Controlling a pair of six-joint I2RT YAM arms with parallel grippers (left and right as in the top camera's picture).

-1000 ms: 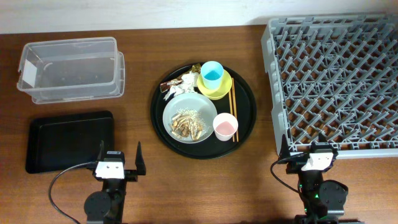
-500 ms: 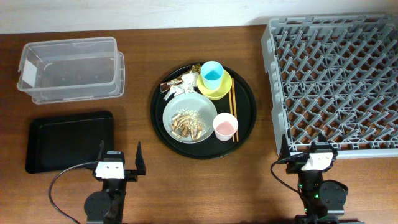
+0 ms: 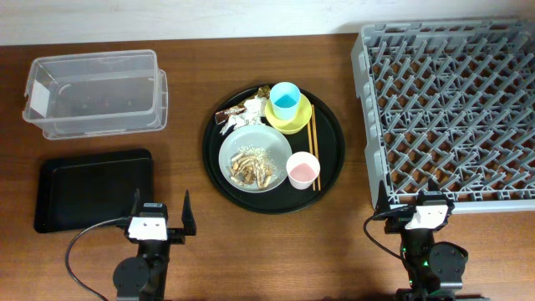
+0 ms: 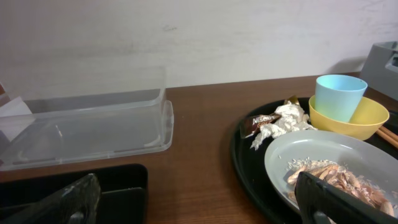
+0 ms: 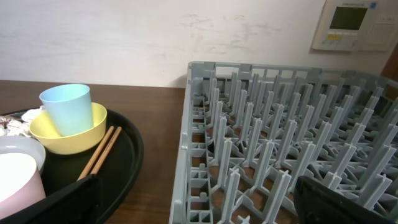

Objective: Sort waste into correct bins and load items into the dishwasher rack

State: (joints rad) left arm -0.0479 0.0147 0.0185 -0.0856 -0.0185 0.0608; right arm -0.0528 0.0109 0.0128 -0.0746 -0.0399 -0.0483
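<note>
Brown wooden counter (image 3: 184, 33): left hand (image 3: 161, 214) and right hand (image 3: 415, 206) are held spread, empty, at the near edge; mid-counter, food scraps (image 3: 251, 167) could be spilled if the plate (image 3: 276, 144) is tilted.

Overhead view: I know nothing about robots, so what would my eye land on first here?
Probably the round black tray in the middle of the table, crowded with a light-blue cup sitting in a yellow bowl, a pink cup and a grey plate of food scraps. Next, the big grey rack filling the right side. On the left sit a clear tub and a shallow black tray in front of it.
</note>
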